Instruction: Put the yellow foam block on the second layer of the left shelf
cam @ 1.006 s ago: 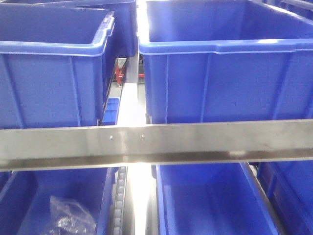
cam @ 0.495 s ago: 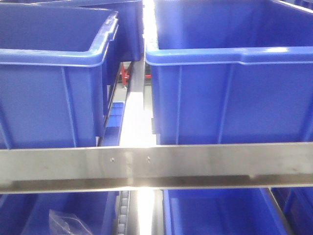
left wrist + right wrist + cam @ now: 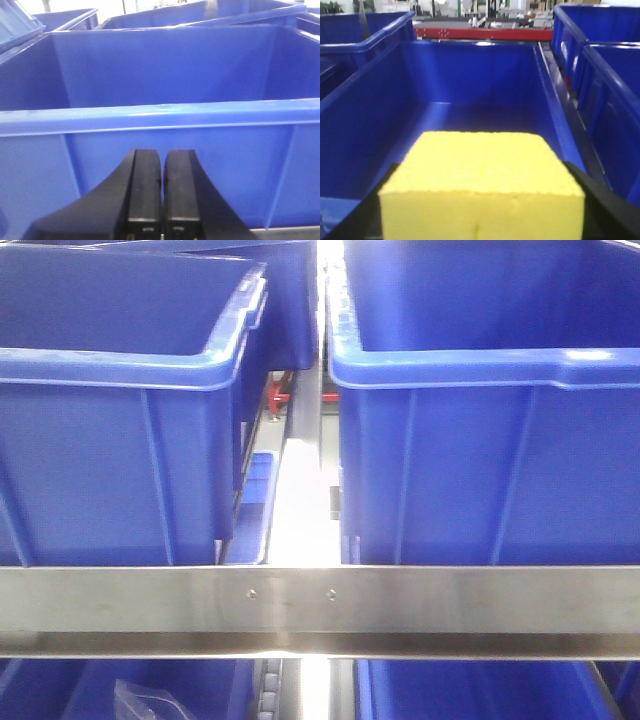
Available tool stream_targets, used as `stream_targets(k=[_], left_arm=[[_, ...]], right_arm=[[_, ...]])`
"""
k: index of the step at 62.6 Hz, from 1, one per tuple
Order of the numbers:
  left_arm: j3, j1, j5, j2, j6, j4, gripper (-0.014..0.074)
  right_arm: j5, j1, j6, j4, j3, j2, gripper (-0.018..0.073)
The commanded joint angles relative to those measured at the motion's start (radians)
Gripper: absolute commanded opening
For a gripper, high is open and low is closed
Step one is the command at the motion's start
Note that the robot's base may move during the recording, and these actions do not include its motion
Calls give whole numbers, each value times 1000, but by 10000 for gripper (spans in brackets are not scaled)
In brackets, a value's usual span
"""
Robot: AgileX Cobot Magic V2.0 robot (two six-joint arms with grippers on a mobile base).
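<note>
1. Your right gripper is clamped on the bright yellow, square-edged foam block; black finger surfaces show at both lower flanks of the block, pressed against its sides. The block fills the space between the jaws, with its pored top face toward the wrist camera.
2. Directly ahead of and below those jaws lies the deep blue plastic bin, its floor and far wall in view beyond the block's far edge.
3. Past that bin's far rim you see a red horizontal rail; to the right of the jaws stand further blue bin walls.
4. Your left gripper has its two black fingers brought together, only a thin dark seam between them, with nothing held.
5. Just ahead of the left jaws is the glossy front wall and rim of a large blue plastic crate, its interior visible beyond the rim.
6. In the front view, a brushed steel shelf rail crosses the frame; above it sit two blue tubs, side by side, apart by a narrow gap.
</note>
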Motion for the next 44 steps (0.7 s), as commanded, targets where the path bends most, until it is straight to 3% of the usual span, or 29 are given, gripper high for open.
stream_targets(k=[1,20,27,44], left_arm=[[24,-1,-83,-17,-4,-5,124],[24,-1,-83,-17,-4,-5,124],[24,-1,-83,-17,-4,-5,124],[24,-1,-83,-17,-4,-5,124]], right_arm=[[-119,4,-10,-8,-75,112,501],[-304,4,-10,-9,-196,514,501],[-309,4,-10,-9,-280,679,501],[-309,5,-9,-9,-428,843,501]])
